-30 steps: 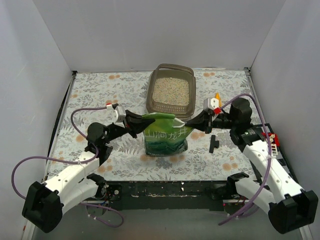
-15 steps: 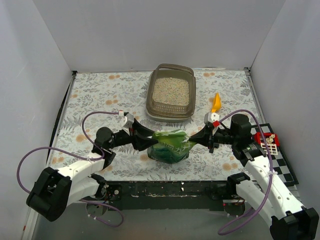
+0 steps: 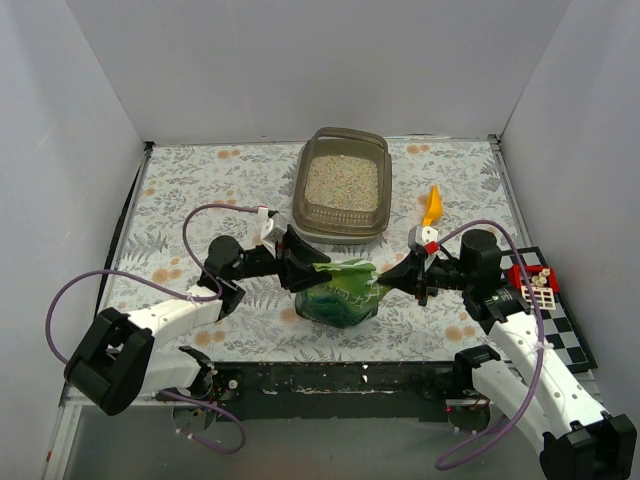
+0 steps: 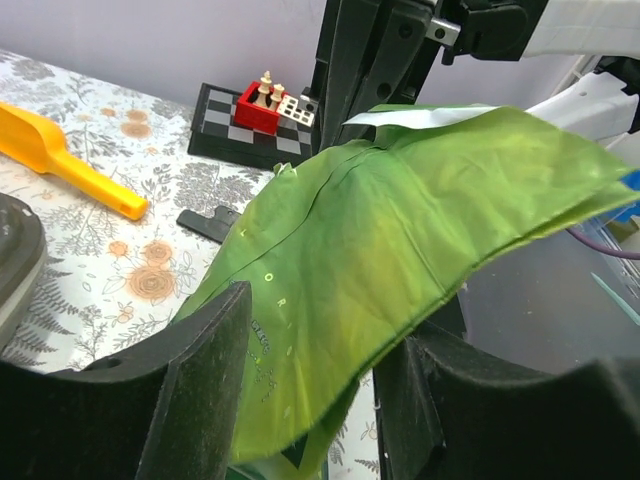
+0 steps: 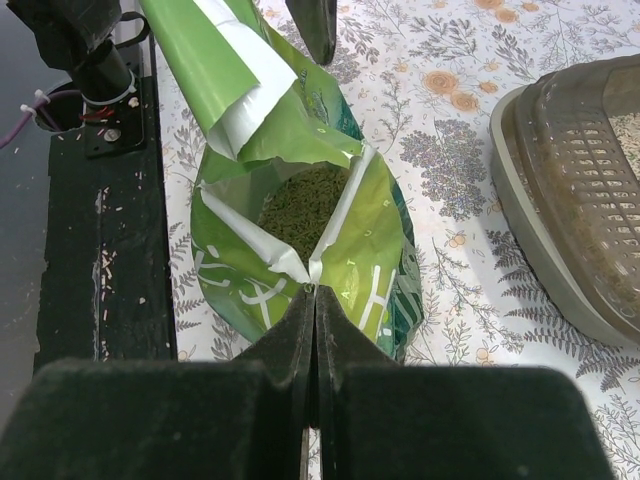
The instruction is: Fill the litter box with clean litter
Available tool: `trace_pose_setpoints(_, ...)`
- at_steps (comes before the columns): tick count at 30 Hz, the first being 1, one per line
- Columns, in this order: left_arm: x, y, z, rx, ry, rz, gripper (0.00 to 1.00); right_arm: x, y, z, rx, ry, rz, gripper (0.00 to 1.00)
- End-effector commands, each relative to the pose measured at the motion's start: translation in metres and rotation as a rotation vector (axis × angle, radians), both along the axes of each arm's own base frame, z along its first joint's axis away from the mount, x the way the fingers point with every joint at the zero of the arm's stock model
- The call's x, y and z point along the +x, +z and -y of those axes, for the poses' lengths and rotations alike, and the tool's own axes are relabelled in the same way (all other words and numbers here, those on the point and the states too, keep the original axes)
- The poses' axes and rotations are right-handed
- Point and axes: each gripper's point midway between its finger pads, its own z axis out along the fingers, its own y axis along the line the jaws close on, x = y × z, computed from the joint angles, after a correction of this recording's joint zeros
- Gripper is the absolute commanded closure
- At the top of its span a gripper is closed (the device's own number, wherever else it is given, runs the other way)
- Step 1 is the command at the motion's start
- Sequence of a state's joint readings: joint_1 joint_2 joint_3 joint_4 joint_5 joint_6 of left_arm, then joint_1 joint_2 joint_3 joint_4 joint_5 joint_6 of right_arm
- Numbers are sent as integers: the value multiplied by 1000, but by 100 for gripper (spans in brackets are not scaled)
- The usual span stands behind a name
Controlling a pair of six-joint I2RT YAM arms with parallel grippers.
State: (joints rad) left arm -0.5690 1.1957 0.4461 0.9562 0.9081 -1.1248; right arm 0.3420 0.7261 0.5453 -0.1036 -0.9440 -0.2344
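Observation:
The grey-brown litter box [image 3: 340, 215] stands at the back middle with pale beige litter [image 3: 341, 183] in it; its rim shows in the right wrist view [image 5: 585, 200]. The green bag [image 3: 340, 292] stands open on the table in front of it, with granules inside [image 5: 303, 208]. My right gripper [image 3: 388, 277] is shut on the bag's right top edge [image 5: 313, 288]. My left gripper [image 3: 303, 268] is at the bag's left side; its jaws stand apart around the loose green top flap [image 4: 400, 220] without pinching it [image 4: 320, 330].
A yellow scoop [image 3: 432, 205] lies right of the litter box. A small black piece [image 3: 424, 292] lies by the right gripper. A red box of chess pieces on a checkered board [image 3: 535, 282] sits at the right edge. White walls enclose the table.
The bag's top has come down with the grippers. The left gripper has shifted right along the bag's top and its jaws have opened. The right gripper keeps its hold.

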Motion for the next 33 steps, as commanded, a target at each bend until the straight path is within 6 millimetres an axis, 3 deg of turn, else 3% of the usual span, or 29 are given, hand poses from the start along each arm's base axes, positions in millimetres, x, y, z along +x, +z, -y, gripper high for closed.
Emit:
trace_pose_setpoints(1,-1,-7,12,54,-52,7,52,-5,4,-1,18,13,0,99)
trace_pose_setpoints(9,-2,-26,17,117,-65,-5,57,-5,3,-1,18,7,-11,99)
trace_pose_setpoints(11,-2,-28,17,120,-67,-11,66,-5,3,-1,21,7,-17,99)
trace_pose_setpoints(15,-2,-25,18,99,-73,-9,100,-5,5,-2,27,3,-19,99)
trace_pose_setpoints(16,-2,-22,19,91,-72,-5,100,-3,5,-1,25,-6,-22,99)
trace_pose_setpoints(18,-3,-11,19,64,-71,16,100,-1,4,1,17,-33,-25,78)
trace_pose_setpoints(23,-8,14,16,29,-76,61,100,11,7,11,-5,-146,15,52)
trace_pose_setpoints(27,-16,15,11,39,-80,71,100,20,7,17,-17,-208,45,33)
trace_pose_setpoints(33,-23,3,1,73,-76,82,100,9,6,15,6,-128,81,23)
